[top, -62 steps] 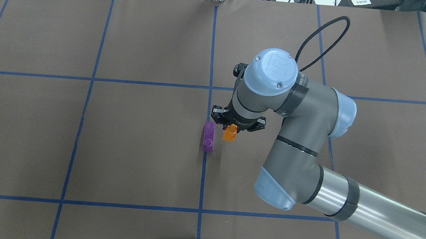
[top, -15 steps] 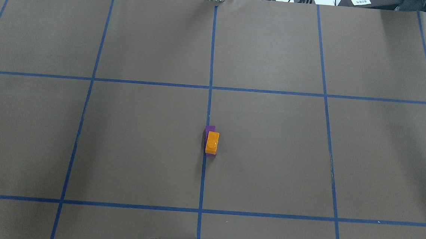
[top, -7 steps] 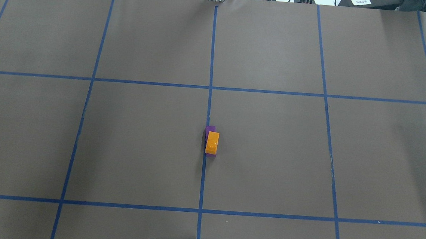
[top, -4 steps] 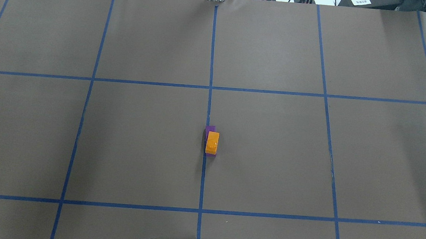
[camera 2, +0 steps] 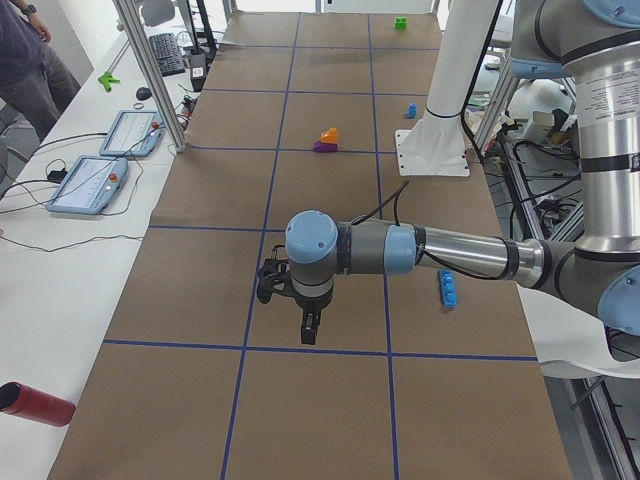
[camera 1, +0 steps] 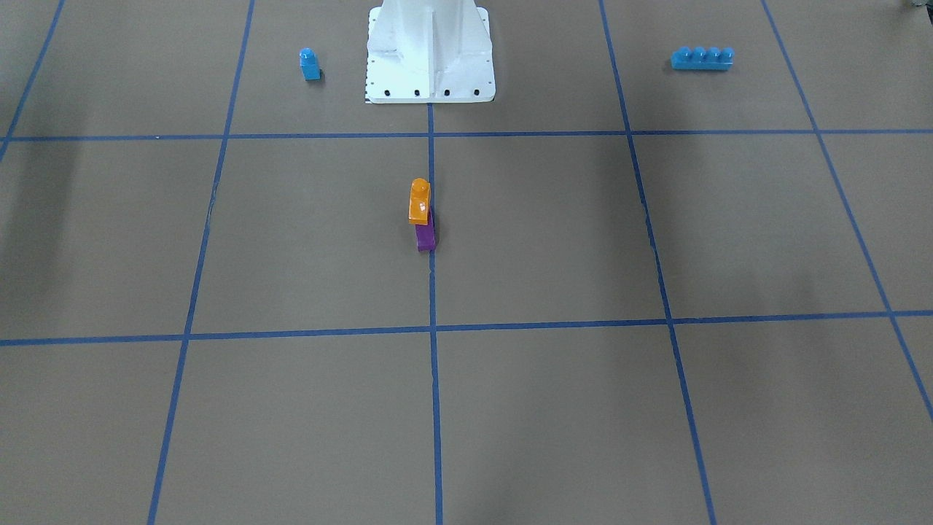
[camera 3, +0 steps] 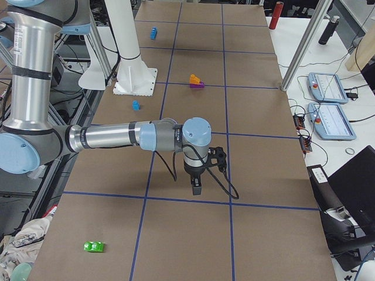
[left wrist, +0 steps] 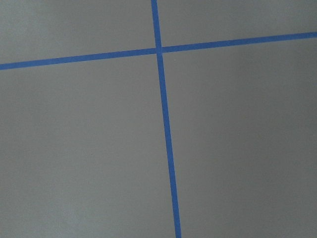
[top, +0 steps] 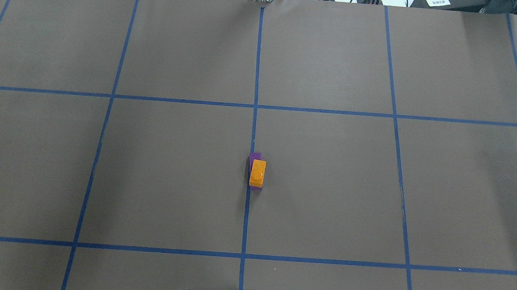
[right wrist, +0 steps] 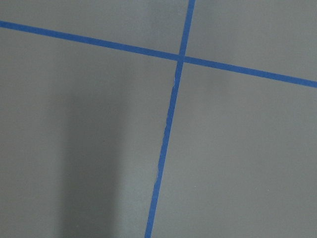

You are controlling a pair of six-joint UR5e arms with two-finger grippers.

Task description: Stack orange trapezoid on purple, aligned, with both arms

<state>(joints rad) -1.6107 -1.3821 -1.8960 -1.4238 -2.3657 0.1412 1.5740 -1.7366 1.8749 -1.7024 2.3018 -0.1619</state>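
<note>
The orange trapezoid sits on top of the purple brick near the table's middle, on the centre tape line. It is slightly offset, and one end of the purple brick sticks out from under the orange one. Neither gripper touches them. My left gripper shows only in the exterior left view, high over the table and far from the stack. My right gripper shows only in the exterior right view, also far from it. I cannot tell whether either is open or shut. Both wrist views show only bare table and tape lines.
A small blue single-stud brick and a long blue four-stud brick lie on either side of the white base pedestal. A green brick lies near the table's right end. Tablets lie on a side bench.
8.5 s ago my right gripper held the orange trapezoid beside the purple brick. It now rests on the purple brick and the arm has left the overhead view. Nothing has moved in the last 2 seconds.
</note>
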